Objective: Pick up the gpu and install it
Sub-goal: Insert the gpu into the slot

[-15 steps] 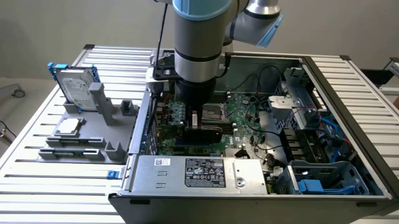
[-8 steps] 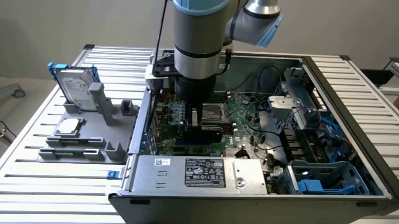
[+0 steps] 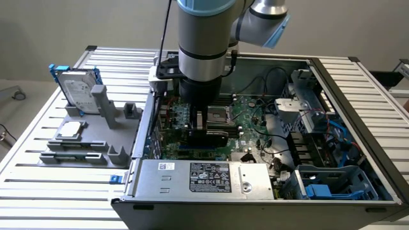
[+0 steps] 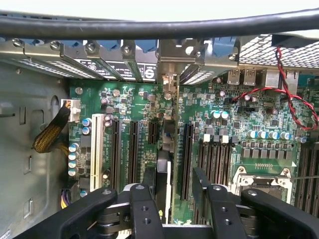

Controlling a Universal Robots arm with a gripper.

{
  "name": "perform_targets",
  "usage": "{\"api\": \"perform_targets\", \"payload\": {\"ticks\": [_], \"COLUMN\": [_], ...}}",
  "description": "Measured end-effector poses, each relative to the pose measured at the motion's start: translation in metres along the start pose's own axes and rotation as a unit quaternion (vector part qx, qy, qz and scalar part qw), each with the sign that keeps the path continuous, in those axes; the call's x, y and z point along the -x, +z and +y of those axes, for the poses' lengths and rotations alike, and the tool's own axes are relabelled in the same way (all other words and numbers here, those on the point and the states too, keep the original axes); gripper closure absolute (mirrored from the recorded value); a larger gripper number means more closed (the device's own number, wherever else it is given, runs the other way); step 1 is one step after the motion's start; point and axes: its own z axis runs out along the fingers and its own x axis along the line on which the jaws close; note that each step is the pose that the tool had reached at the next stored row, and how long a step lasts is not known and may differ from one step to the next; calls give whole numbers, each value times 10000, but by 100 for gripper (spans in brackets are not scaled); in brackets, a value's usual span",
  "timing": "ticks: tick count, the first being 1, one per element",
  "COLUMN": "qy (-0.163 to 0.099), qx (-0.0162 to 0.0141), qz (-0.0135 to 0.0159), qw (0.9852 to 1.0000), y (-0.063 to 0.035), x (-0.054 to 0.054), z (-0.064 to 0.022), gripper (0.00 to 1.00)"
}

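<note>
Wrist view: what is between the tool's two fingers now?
The card sits there edge-on, with the tool open around it over the green board, as the wrist view shows.

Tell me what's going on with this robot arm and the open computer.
The arm reaches down into the open computer case, with its tool right over the gpu. The card stands on edge above the expansion slots of the motherboard, its metal bracket up against the case's rear wall. Whether it is fully seated is not clear.
</note>
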Motion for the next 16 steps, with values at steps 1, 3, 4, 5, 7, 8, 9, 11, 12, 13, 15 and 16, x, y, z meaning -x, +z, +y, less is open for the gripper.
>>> {"api": "perform_targets", "payload": {"ticks": [1,3,4,5,7,8,9,11,12,13,15,16], "qy": [0,-4,-4,-5,-6,-8,-10,-12,-13,-14,-17,-19], "qx": [0,0,0,0,0,0,0,0,1,1,2,1], "qz": [-3,-2,-2,-2,-3,-3,-3,-3,-2,-2,-2,-3], "qw": [10000,10000,10000,10000,10000,10000,10000,10000,10000,10000,10000,10000], "y": [0,0,1,2,4,5,5,6,4,3,-1,0], "x": [0,-1,-1,-2,-1,-1,-2,-4,-6,-7,-10,-11], "z": [0,0,0,1,3,3,3,4,4,4,4,4], "gripper": [56,56,56,56,56,56,56,56,56,56,56,56]}}
